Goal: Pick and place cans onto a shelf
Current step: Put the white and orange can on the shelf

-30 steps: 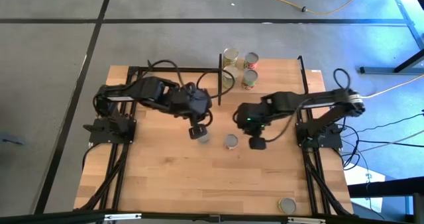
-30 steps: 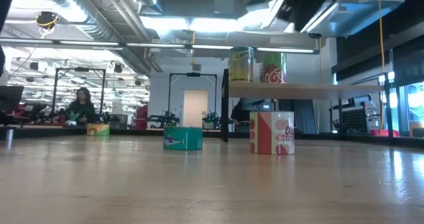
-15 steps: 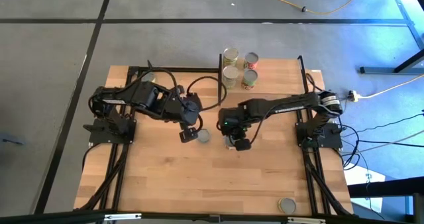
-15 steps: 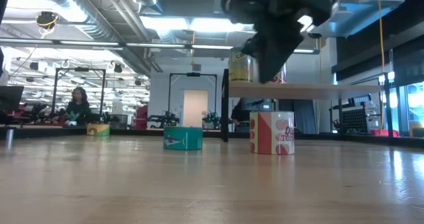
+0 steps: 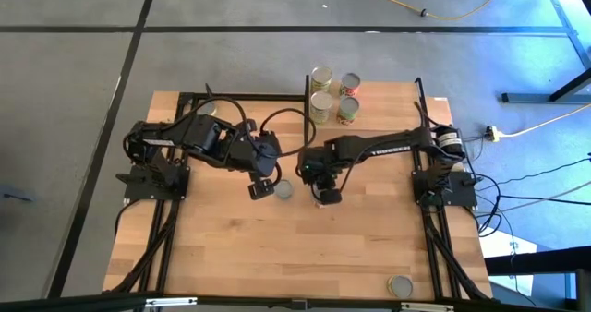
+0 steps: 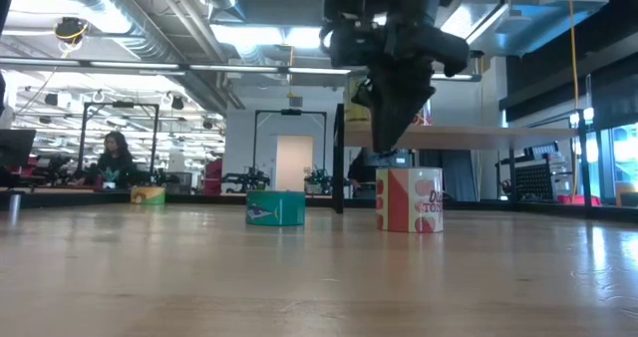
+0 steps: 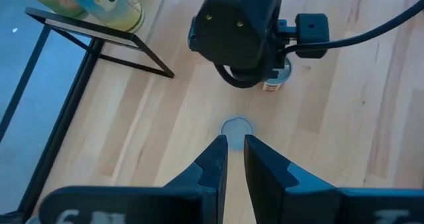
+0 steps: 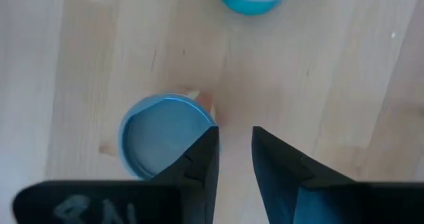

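Note:
A red-and-white can [image 6: 410, 199] stands upright on the table; its silver top shows in the right wrist view [image 8: 165, 136]. My right gripper [image 5: 325, 195] hangs just above it, fingers nearly shut, beside the can's top and off its centre [image 8: 235, 154]. A teal can [image 5: 284, 190] stands on the table to its left [image 6: 275, 208]. My left gripper [image 5: 259, 190] is left of the teal can, fingers nearly shut [image 7: 234, 151] and pointing at its top [image 7: 236, 127]. The shelf [image 5: 383, 100] at the far edge carries several cans [image 5: 321, 78] [image 6: 364, 96].
Another can [image 5: 400, 285] stands at the table's near right corner, and a yellow can [image 6: 148, 194] shows far left in the low view. The shelf's black uprights [image 5: 307, 109] stand just beyond both grippers. A person [image 6: 117, 160] sits in the room behind.
My right gripper has swung toward the table's left edge and come down over the red-and-white can. My left gripper has drawn back toward the left edge, off the teal can. Both cans have stayed in place.

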`<state>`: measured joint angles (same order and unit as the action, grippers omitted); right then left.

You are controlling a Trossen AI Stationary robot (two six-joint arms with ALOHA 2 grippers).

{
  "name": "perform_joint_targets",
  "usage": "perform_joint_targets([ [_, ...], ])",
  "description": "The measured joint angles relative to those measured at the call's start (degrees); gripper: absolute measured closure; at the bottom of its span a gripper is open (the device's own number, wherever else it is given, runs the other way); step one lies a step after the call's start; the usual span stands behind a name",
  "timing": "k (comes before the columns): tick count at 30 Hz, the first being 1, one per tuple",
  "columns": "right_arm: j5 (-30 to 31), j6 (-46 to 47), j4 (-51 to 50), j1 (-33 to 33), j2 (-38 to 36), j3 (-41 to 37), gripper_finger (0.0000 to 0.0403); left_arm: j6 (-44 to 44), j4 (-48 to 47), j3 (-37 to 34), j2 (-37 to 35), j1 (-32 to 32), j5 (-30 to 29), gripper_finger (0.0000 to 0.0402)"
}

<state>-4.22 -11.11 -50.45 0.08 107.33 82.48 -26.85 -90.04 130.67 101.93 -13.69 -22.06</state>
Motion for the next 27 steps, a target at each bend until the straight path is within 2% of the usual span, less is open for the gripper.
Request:
perform_joint_targets([
  [6,-3.16,-0.11,-0.71,-1.01,1.88,0.00,0.0311,0.04,0.00,0.00,0.00,0.02,0.02,0.0356],
  [18,-3.88,-2.05,-1.39,-1.10,5.63,0.22,0.0313,0.45,0.00,0.00,0.00,0.02,0.03,0.0356],
  [21,-4.14,-2.83,-1.47,-1.09,5.76,0.24,0.0338,0.46,0.02,0.00,0.00,0.01,0.04,0.0356],
  [24,-4.05,-2.95,-1.51,-1.22,5.76,0.24,0.0385,0.46,0.02,0.00,0.00,0.00,0.04,0.0356],
  [27,-7.60,-3.73,-1.64,-1.69,5.84,0.24,0.0392,0.46,0.02,0.00,0.00,0.02,0.04,0.0356],
])
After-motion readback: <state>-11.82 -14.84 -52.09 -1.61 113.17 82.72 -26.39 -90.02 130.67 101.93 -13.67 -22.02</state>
